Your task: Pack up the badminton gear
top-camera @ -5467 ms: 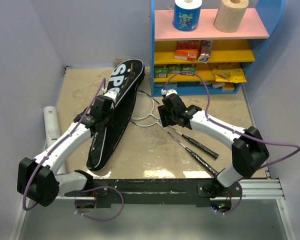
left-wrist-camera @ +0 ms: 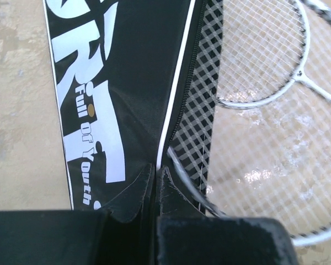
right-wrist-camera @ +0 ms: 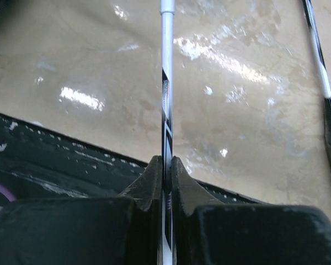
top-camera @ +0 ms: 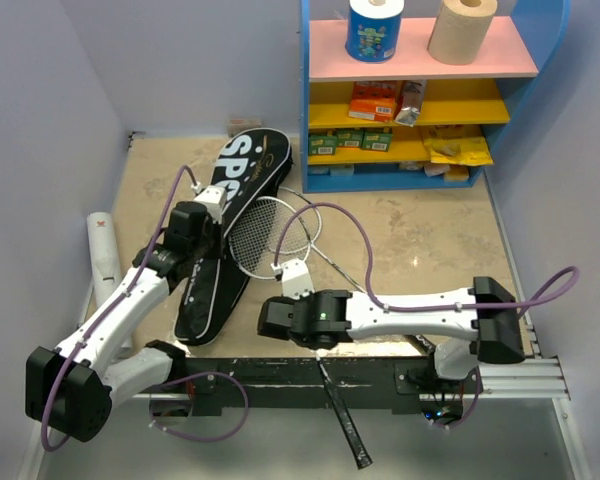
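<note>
While the left fingers (left-wrist-camera: 171,193) pinch the zip edge of the black racket-shaped fabric cover (left-wrist-camera: 127,83) near the surface's (top-camera: 420,240) left edge, the right fingers (right-wrist-camera: 185,185) clamp the thin shaft of a white-strung racket (right-wrist-camera: 165,83), its head only partly inside. Its twin racket (top-camera: 300,228) and the long white tube (top-camera: 102,250) lie unpacked.

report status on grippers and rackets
Left gripper shut on cover edge. Right gripper shut on racket shaft, head at cover's opening. Second racket loose alongside, heads overlapping.
</note>
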